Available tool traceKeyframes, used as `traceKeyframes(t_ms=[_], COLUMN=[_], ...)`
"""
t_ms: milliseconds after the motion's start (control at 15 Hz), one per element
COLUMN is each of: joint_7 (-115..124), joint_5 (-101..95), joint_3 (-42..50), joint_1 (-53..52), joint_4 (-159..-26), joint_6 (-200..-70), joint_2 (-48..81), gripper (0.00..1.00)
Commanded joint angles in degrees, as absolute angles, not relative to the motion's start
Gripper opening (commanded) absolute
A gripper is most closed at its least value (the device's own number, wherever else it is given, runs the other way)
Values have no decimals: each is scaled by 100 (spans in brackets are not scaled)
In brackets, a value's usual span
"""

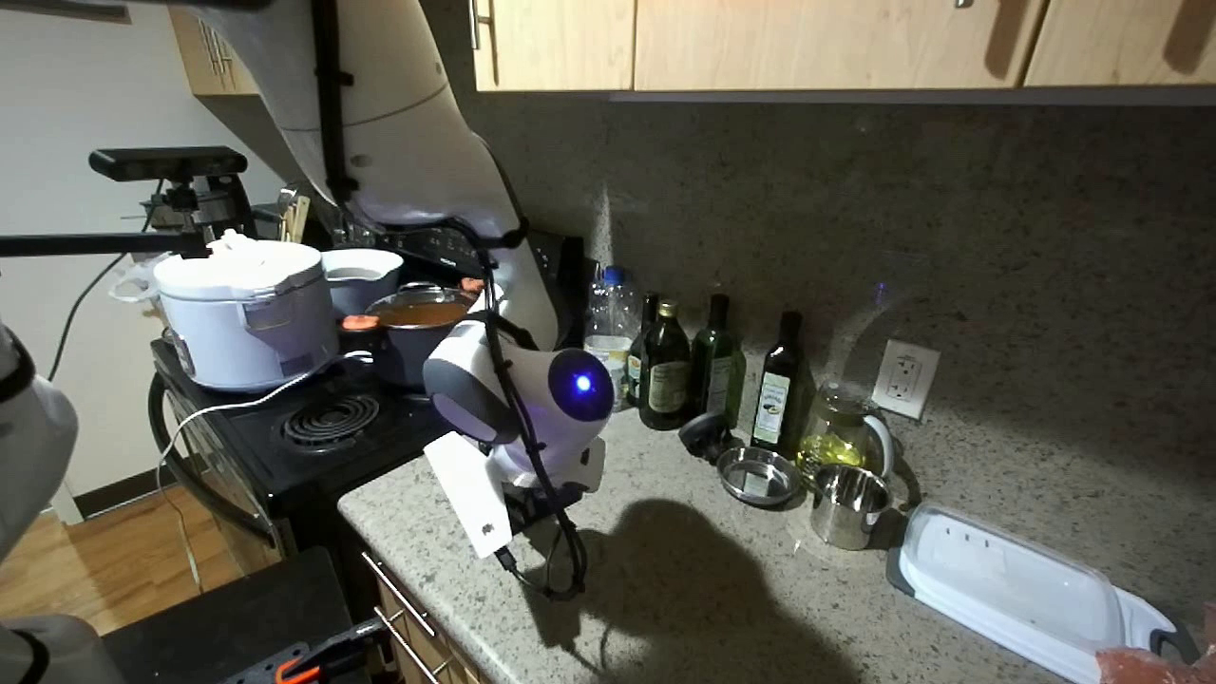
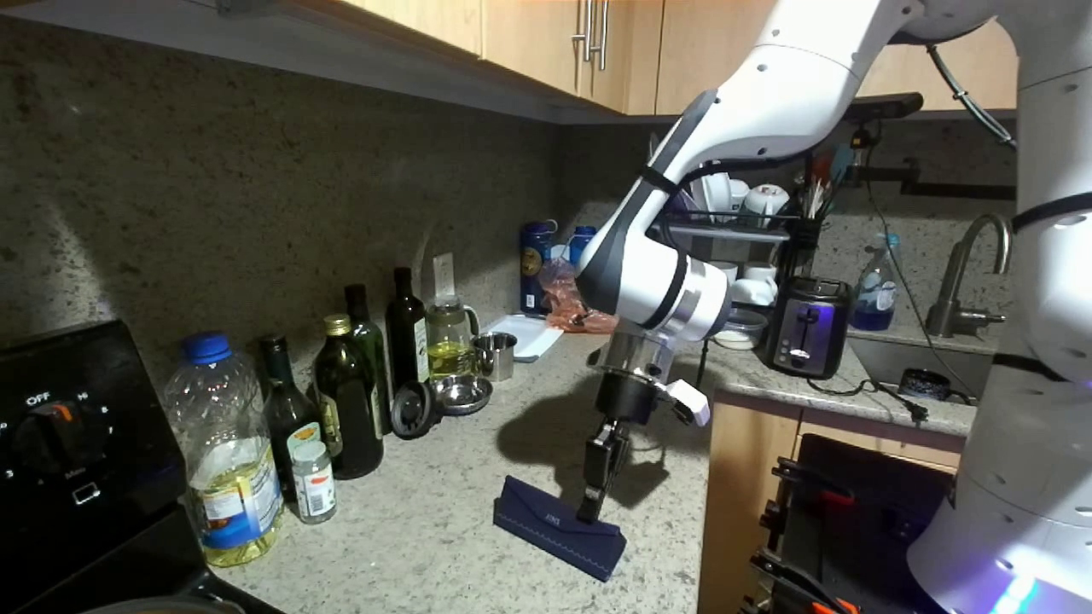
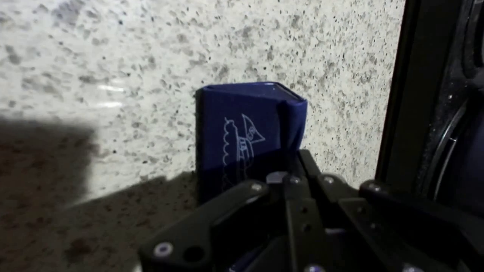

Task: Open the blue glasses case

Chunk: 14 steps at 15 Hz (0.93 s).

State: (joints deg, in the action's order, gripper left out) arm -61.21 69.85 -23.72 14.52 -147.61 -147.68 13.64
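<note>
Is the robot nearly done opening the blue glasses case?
Not yet. Done: the gripper is down at the blue glasses case. In hand: its jaws are shut there; whether they pinch any of the case, I can't tell. Left: lifting the flap, which looks folded down over the front in an exterior view.

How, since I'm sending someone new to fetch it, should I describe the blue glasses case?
On the speckled counter, find the black gripper pointing down. Right by its tips lies the blue glasses case. It is low, oblong and navy with a pale line drawing, unlike the upright bottles.
</note>
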Motion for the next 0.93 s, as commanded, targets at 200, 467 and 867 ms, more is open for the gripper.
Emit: traceKeyframes(t_ms=[200,467,867], joint_7=[-8304,-9050,-9191], joint_5=[8182,8385,8342], joint_3=[-1032,-501,-149], joint_1=[637,410,177], joint_4=[-14830,-14808,-14893], joint_6=[-13747,-13177,-12981], joint_2=[1519,1702,1591], gripper=[1,1,1])
